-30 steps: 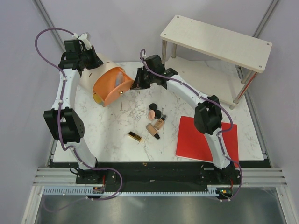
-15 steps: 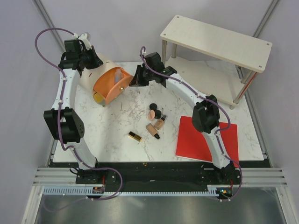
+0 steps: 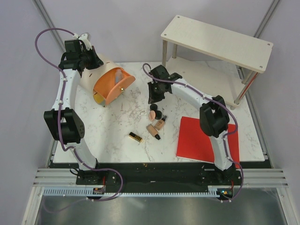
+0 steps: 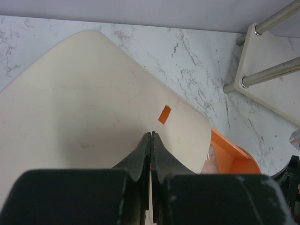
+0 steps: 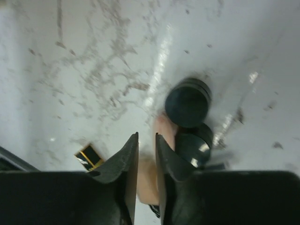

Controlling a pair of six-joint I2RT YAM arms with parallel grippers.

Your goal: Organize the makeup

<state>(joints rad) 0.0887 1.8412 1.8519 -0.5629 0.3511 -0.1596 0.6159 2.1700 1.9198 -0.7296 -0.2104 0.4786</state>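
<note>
The right gripper (image 5: pixel 146 137) had its fingers a narrow slit apart with nothing between them. It was poised over the peach puff (image 5: pixel 161 125) near the middle of its wrist view, with the two round black compacts (image 5: pixel 187 104) just to the right of the puff.

From above, the makeup lay in a small huddle at the centre of the table (image 3: pixel 117 117). Puff and compacts touched one another, the two foundation tubes (image 3: pixel 161 123) lay just below them, and the lipstick (image 3: pixel 135 137) sat a little apart at lower left.

To my eye the puff would be light and squashy and would bear any pinch. The compacts looked hard and glossy, apt to slip, and best taken across the rim. The tubes seemed light, smooth and ready to roll, so a hold across the body at mid-length would suit them.

One tube slanted up toward the right. The other ran down to the right, its black cap at the lower end. The lipstick's long axis also ran from upper left to lower right.

The left gripper (image 4: pixel 151 136) had its fingers pressed tip to tip over the cream lid (image 4: pixel 84 93) of the orange case (image 3: pixel 112 84) at upper left. I could not tell whether they nipped the lid's edge. The red sheet (image 3: pixel 206 138) lay at lower right.
</note>
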